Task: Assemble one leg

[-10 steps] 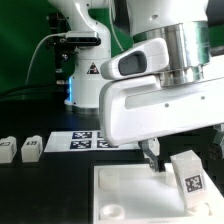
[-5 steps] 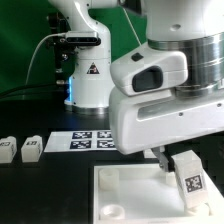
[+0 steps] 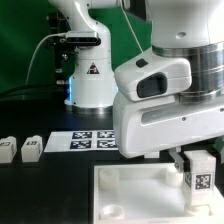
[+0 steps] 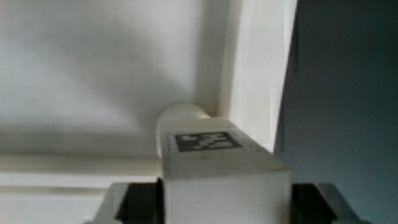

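Dark counter (image 3: 35,190), green backdrop (image 3: 20,20): the jaws hold the tagged leg (image 3: 200,172) upright over the white plate (image 3: 125,190) by the counter's nearest edge, seemingly mid-insertion, next needing careful alignment and lowering.

Bright light glares off the white arm (image 3: 170,125) against a green backdrop, exterior view; the wrist view is soft, the leg (image 4: 217,150) blurred, grey shadow beside it.

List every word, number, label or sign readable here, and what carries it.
No readable words or numbers.
Dark triangular sign, symbol blurred: white robot base.
Black-and-white square tag, pattern only: small white plastic leg.
Like tags: thin white marker board; two small white blocks, too small to read.
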`<state>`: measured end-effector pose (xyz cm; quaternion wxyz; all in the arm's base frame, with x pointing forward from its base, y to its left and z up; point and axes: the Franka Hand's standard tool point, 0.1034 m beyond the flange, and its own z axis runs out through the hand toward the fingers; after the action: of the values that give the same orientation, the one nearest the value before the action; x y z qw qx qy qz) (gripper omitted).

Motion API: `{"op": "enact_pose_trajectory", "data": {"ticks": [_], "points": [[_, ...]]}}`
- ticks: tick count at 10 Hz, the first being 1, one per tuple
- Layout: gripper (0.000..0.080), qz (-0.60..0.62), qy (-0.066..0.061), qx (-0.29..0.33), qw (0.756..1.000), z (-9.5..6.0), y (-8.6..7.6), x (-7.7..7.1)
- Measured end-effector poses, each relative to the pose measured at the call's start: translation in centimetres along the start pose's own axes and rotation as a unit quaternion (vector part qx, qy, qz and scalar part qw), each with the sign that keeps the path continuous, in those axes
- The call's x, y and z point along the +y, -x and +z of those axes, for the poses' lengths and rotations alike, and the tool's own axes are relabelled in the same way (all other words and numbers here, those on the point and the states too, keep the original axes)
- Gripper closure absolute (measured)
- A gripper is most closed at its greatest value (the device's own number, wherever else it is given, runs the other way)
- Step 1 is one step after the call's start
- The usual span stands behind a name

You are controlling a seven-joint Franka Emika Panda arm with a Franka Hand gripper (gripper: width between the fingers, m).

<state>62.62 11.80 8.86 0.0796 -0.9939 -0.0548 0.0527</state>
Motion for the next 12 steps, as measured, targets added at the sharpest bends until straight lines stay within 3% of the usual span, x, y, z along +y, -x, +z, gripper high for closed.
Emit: {"op": "enact_pose_trajectory", "data": {"ticks": [4,6,9,12], "points": [[0.0495,0.025,0.000,0.001,1.000,0.0,0.0,0.1],[0.0497,0.162,-0.008,0.022,0.987,0.0,-0.6,0.4],[0.0498,0.417,-0.056,0.029,0.907,0.0,-0.7,1.3],[0.0499,0.542,-0.063,0.026,0.838,0.0,-0.8,1.3]]}}
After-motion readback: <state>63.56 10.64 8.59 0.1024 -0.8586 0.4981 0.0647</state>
